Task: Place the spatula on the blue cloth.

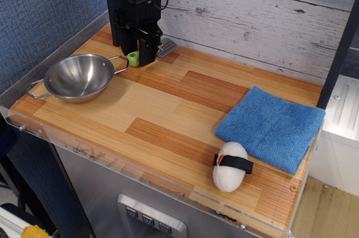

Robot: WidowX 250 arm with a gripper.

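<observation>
The spatula lies on the wooden table [168, 120] at the back left. The end of its lime-green handle [133, 58] and its grey blade [166, 46] show on either side of my gripper. My black gripper [143, 54] is low over the middle of the handle and hides it. The jaws look open, standing astride the handle, and the spatula still rests on the table. The blue cloth [272, 127] lies flat at the right, far from the gripper, with nothing on it.
A steel bowl [78, 77] with wire handles stands at the left, close to the spatula's handle end. A white plush ball with a black band [230, 165] sits at the cloth's front left corner. A wooden plank wall backs the table.
</observation>
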